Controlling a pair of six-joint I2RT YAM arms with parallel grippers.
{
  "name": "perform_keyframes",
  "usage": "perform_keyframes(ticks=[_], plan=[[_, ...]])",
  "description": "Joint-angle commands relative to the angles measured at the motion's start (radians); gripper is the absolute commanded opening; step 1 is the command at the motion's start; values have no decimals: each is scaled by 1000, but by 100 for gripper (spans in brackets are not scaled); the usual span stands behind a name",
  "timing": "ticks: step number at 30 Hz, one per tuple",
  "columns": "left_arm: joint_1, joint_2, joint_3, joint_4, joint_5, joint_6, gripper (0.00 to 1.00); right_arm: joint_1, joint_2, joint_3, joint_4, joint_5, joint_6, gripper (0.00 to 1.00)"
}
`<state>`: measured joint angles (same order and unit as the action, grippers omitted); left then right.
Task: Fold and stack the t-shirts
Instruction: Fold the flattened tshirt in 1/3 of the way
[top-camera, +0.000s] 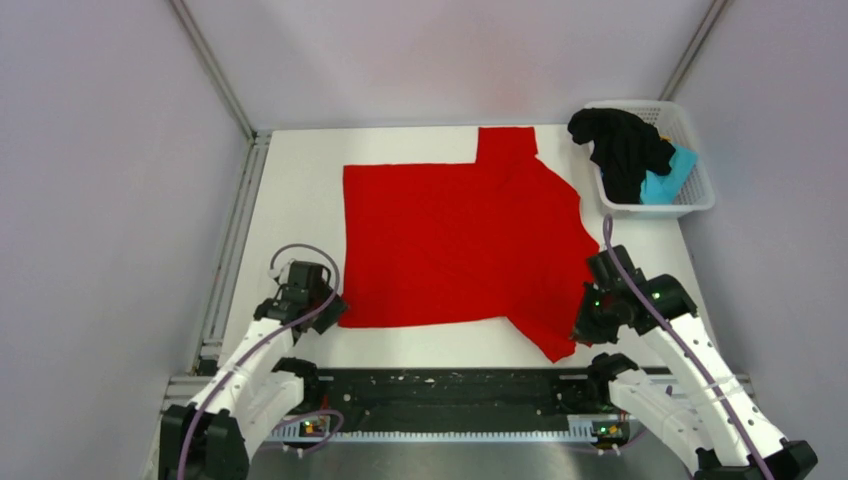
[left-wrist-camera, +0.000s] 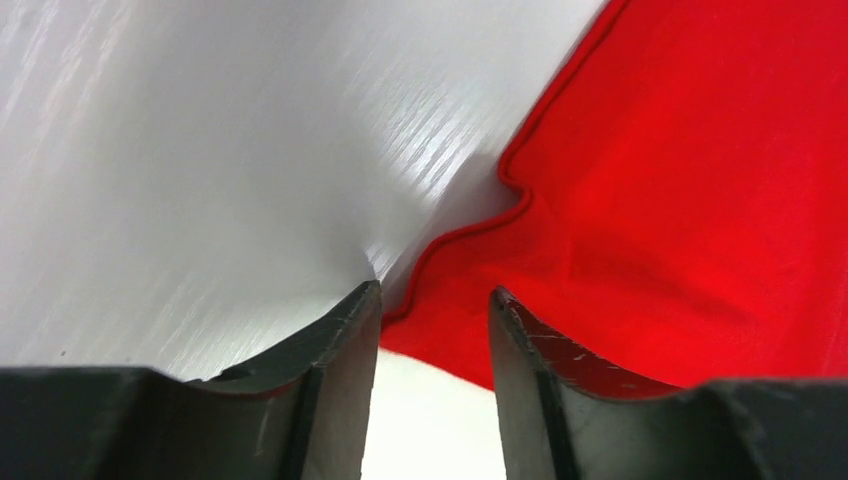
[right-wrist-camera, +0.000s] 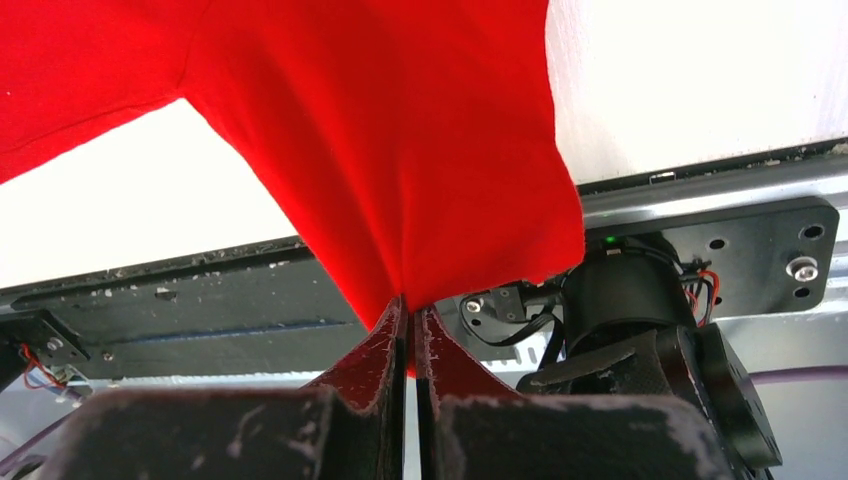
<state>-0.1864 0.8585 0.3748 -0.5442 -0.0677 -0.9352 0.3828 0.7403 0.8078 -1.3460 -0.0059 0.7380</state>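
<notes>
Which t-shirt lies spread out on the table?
The red t-shirt; the black t-shirt and the light blue t-shirt sit bunched in the white basket.

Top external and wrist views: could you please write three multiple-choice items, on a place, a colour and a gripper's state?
1. Where on the white table does the white plastic lattice basket stand? A far right corner; B near left corner; C centre.
2. What colour is the large cloth t-shirt spread flat? A black; B red; C teal.
3. How is the right gripper? A open, empty; B shut on the t-shirt's sleeve; C shut on the basket.
Key: 1 A, seen at far right; 2 B, bright red sheet; 3 B, closed fingers pinch red cloth.
</notes>
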Motion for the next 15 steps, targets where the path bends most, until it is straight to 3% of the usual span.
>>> perform_keyframes(ticks=[1,6,12,15], plan=[[-2,-90,31,-107,8,6,51,10,3,-2,54,-3,-25,0],[-17,-121,10,-119,97,16,48,11,10,-23,90,-11,-37,0],[-39,-17,-21,-50,85,16,42,11,18,-46,126,-7,-54,0],[-54,45,-3,-43,10,15,42,10,21,-50,134,-9,-60,0]])
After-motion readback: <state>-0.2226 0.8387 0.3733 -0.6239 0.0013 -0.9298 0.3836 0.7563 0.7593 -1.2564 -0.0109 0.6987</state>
